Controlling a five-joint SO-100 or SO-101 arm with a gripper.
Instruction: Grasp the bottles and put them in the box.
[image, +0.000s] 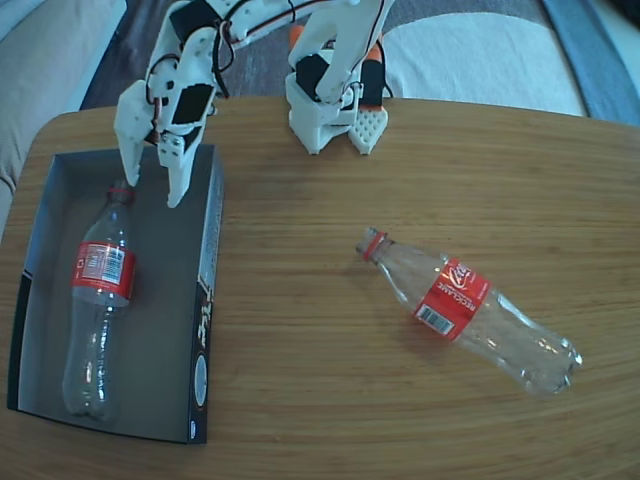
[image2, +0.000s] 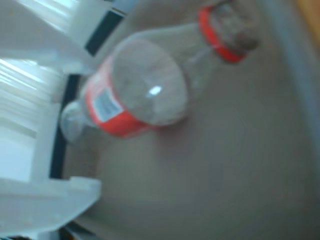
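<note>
Two bottles were present. One bottle (image: 100, 300) lay lengthwise inside the box (image: 208, 260), against its left half in the fixed view, cap toward the arm; that placement left the right half of the grey floor free, probably so that the second could lie alongside. The second bottle (image: 470, 310) lay on its side on the worktop (image: 320, 400), well apart from the box, cap pointing toward the box. One box and two arms were visible. The gripper (image: 150, 180) hung over the box's far end, just above the boxed bottle's cap, its fingers apart and holding nothing, which suggested a release already made. In the blurred wrist view the boxed bottle (image2: 135, 95) lay on the grey floor, free of the gripper. By this judgement the task stood half done.
</note>
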